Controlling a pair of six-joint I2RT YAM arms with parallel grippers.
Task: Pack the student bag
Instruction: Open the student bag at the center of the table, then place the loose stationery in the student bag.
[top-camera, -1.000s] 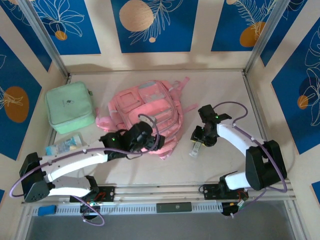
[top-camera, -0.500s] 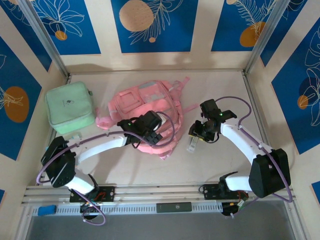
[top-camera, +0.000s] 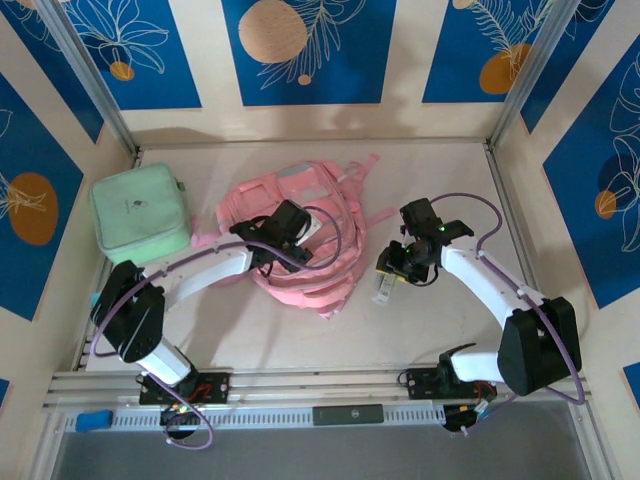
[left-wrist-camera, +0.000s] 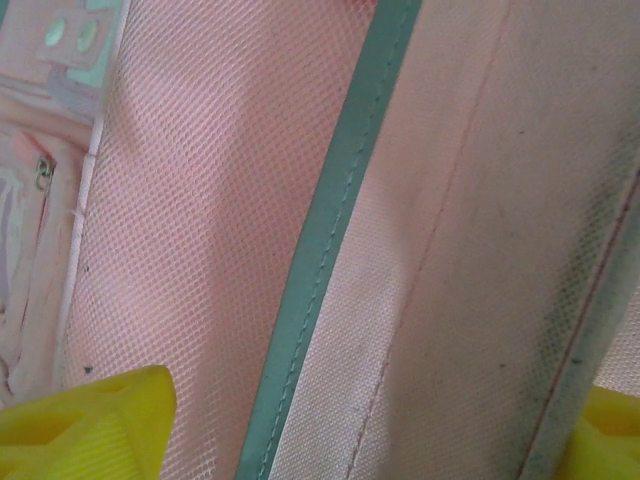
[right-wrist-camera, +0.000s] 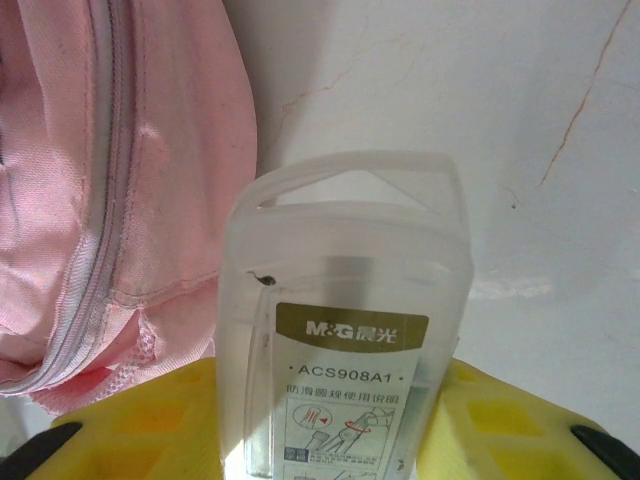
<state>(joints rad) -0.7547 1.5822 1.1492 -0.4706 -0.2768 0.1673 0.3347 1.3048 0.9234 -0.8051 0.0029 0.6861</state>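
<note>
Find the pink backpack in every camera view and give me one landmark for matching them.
Top external: backpack in the middle of the picture, right of the green case.
Left wrist: close up, its pink mesh with a grey-green trim strip running diagonally.
Right wrist: left edge, zip side showing.
Landmark: the clear plastic box by the bag's right edge, in the top and right wrist views.

The student bag (top-camera: 330, 265) is pink, the case (top-camera: 138, 215) mint green, the wall panels (top-camera: 345, 85) blue.
</note>
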